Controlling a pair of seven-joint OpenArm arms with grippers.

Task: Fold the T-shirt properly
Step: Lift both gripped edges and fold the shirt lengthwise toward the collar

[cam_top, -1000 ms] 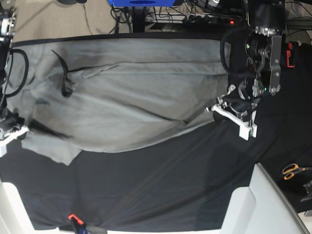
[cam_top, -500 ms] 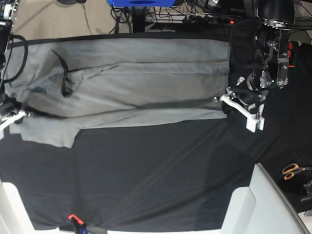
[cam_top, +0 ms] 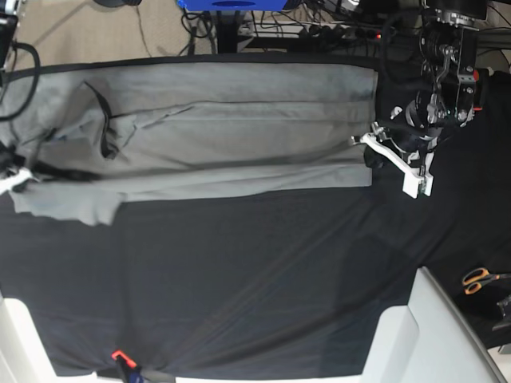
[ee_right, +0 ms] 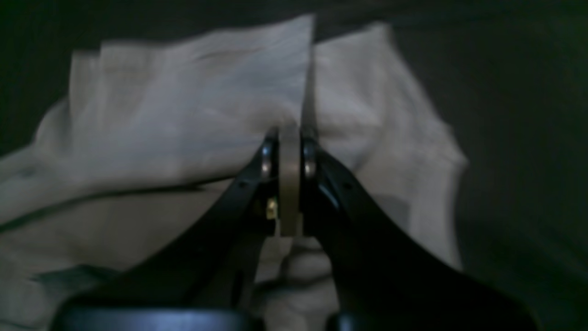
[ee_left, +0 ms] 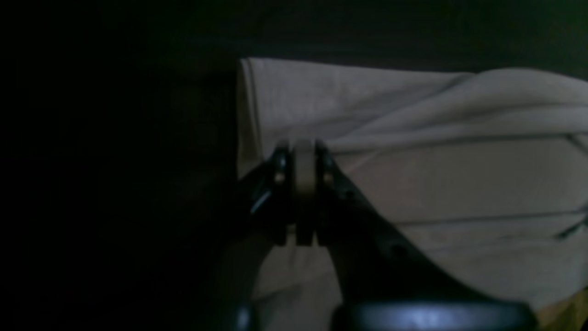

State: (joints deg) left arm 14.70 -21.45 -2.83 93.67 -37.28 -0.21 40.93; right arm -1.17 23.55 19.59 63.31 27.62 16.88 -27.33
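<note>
The grey T-shirt (cam_top: 239, 136) lies stretched across the far half of the black table cloth (cam_top: 255, 279), folded lengthwise with a straight near edge. My left gripper (cam_top: 367, 150) is at the shirt's right end. In the left wrist view it (ee_left: 304, 154) is shut on a pinched fold of the shirt (ee_left: 459, 174) next to a hemmed edge. My right gripper (cam_top: 14, 179) is at the shirt's left end, mostly cut off by the frame. In the right wrist view it (ee_right: 289, 138) is shut on a fold of the shirt (ee_right: 183, 115). A sleeve flap (cam_top: 76, 207) lies flat near it.
Orange-handled scissors (cam_top: 479, 279) lie at the right edge. White panels stand at the front right (cam_top: 431, 335) and front left (cam_top: 16, 343). A small red and black object (cam_top: 120, 359) sits at the front edge. Cables and a blue object (cam_top: 231, 4) lie behind the table.
Both grippers have moved outward and toward the far side with the shirt held. The sagging near edge has been pulled up into a straight, taut line.
</note>
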